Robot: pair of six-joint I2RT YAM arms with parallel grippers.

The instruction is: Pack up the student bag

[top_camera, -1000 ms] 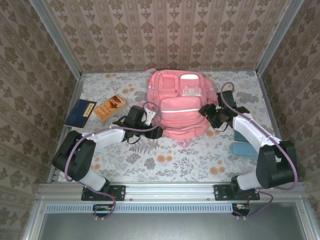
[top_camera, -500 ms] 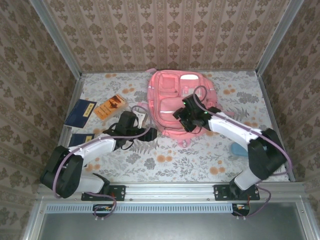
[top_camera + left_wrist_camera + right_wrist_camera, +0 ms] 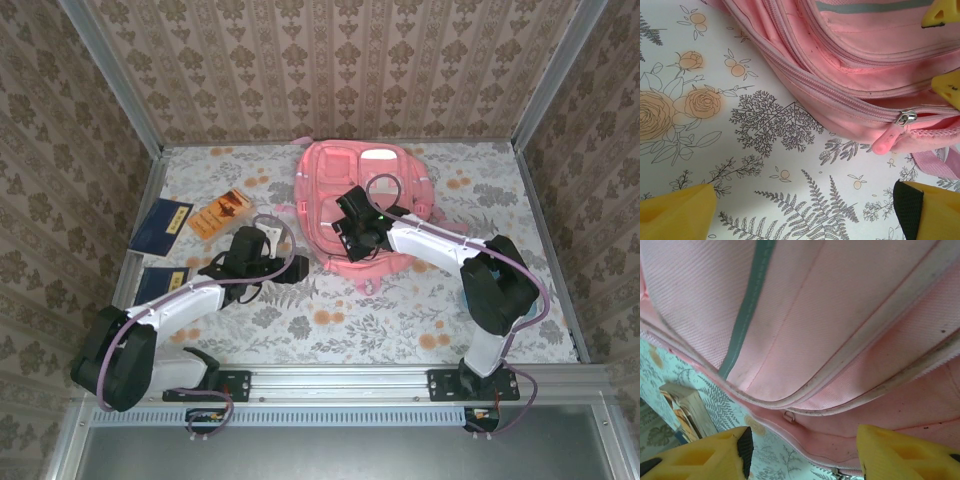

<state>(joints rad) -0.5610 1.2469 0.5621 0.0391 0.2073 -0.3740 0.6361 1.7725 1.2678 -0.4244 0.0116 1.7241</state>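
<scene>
- My left hand (image 3: 280, 262) is released, its yellow fingers (image 3: 677, 212) spread wide. Between them I see only the flowered surface (image 3: 740, 125), so it holds nothing.
- It hangs low over the surface, just beside the near left corner of the student bag (image 3: 330, 170) and apart from the fabric.
- From my left wrist, the bag's edge (image 3: 865, 50) runs across the upper right. A metal zip slider (image 3: 905, 117) and its pink pull tab (image 3: 885, 143) sit at the seam, ahead of my fingers and not between them.
- My right hand (image 3: 352, 228) reaches in over the front of the student bag, above its near pocket.
- Its fingers (image 3: 705, 450) stand partly apart, and the pink cloth (image 3: 840, 315) lies just beyond the gap. Nothing is pinched between them; whether the pads brush the fabric I cannot tell.
- A pale stripe (image 3: 747, 310) runs down the pocket in front of that hand.
- The student bag lies flat at the far middle of the surface, front pockets up and top towards me.
- An orange book (image 3: 222, 212) and two blue books (image 3: 162, 225) lie to the left of the bag, and neither hand touches them.
</scene>
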